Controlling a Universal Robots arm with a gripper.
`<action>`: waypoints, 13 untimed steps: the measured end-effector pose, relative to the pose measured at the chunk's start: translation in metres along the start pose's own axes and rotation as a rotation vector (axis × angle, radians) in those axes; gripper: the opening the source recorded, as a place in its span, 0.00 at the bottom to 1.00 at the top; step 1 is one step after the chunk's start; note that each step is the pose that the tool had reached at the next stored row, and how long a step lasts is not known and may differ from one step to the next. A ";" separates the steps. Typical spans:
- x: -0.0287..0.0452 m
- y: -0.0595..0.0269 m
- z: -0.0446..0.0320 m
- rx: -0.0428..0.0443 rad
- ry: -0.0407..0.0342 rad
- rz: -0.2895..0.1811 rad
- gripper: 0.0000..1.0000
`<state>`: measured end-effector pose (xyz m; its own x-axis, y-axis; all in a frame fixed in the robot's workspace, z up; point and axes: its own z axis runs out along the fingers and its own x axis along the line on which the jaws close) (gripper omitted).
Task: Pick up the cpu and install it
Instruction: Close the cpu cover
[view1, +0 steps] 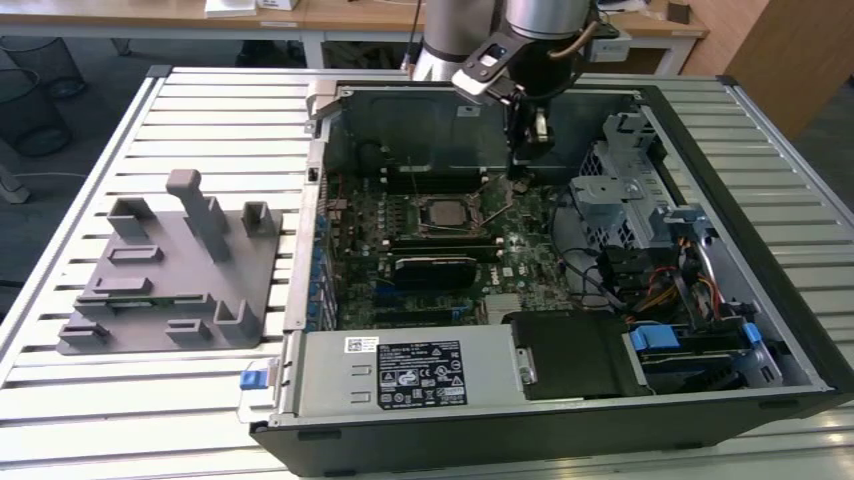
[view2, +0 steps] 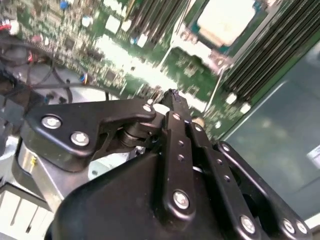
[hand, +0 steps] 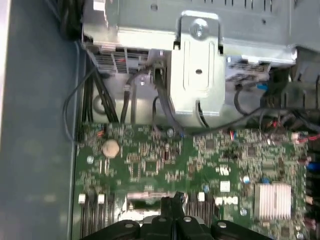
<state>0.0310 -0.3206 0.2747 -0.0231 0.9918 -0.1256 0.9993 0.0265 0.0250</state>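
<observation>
While the arm is reaching into the open black tower computer case (view1: 534, 425), its black two-fingered hand (view1: 519, 168) is hanging just above the green motherboard (view1: 534, 245). It is sitting a little toward the exterior view's right of the socket.

Both wrist views are showing the hand (view2: 172, 96) clenched, with the slim fingertips (hand: 167, 205) pressing against each other and nothing between them.

The small flat square cpu with its silver-grey metal top (view1: 441, 211) is not riding in the hand. It is lying inside the square metal socket frame (view1: 415, 212) on the motherboard, near the fingertips but apart from them. In the second wrist view the cpu (view2: 226, 20) is showing pale beside the long black memory slots (view2: 265, 55).

A grey plastic fixture (view1: 174, 270) is standing well apart on the slatted metal bench (view1: 214, 110), toward the exterior view's left.

Judging from this, the picking and placing are looking done, and the work is standing at the seating or securing stage. Whether the frame is latched cannot be told. Any further touch at the socket is calling for a straight, gentle descent, since the chip needs to sit flat and the parts around it are crowding close.
</observation>
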 end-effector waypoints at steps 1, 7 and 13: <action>0.0002 0.0040 0.0011 0.0000 0.0000 0.000 0.11; 0.0034 0.0128 0.0101 0.0000 0.0000 0.000 0.11; 0.0079 0.0188 0.0205 0.0000 -0.0001 0.000 0.11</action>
<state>0.0502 -0.3149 0.2539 -0.0232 0.9918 -0.1257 0.9993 0.0265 0.0250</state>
